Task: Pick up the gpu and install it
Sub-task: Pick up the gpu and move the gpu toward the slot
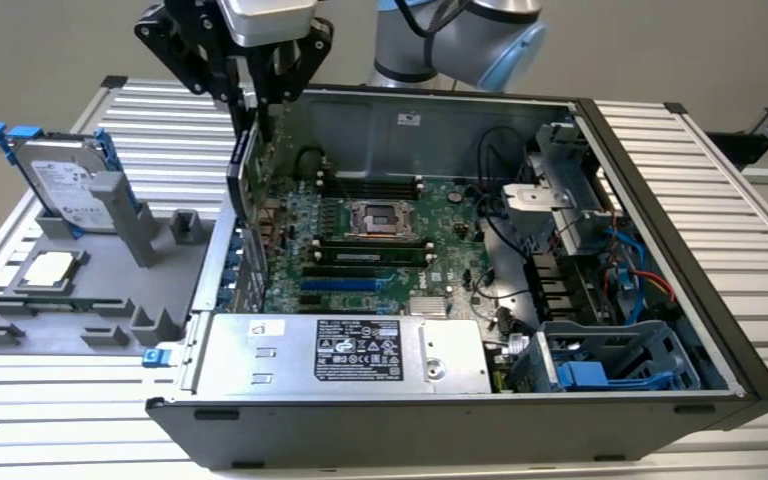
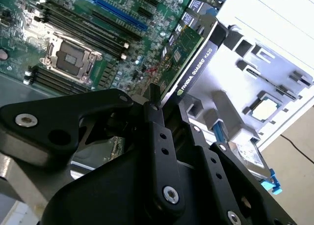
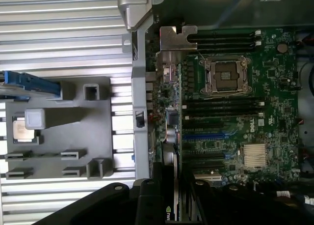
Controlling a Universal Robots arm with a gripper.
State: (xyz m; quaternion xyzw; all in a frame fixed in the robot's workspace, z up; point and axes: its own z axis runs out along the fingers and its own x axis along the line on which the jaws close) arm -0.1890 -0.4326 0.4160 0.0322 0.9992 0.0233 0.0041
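Note:
My gripper is shut on the gpu, a thin green card that hangs edge-on over the exterior view's left wall of the open computer case. The second wrist view shows the gpu's green face and dark printed edge running away from the black fingers clamped on it. The first wrist view looks down along the card to its grey metal end bracket, which sits above the case's rear edge beside the motherboard. A blue slot lies on the board.
On the exterior view's left stands a grey fixture tray with a silver hard drive in a blue frame and a small square silver chip. A power supply fills the case's near side, with cables and drive bays on the right.

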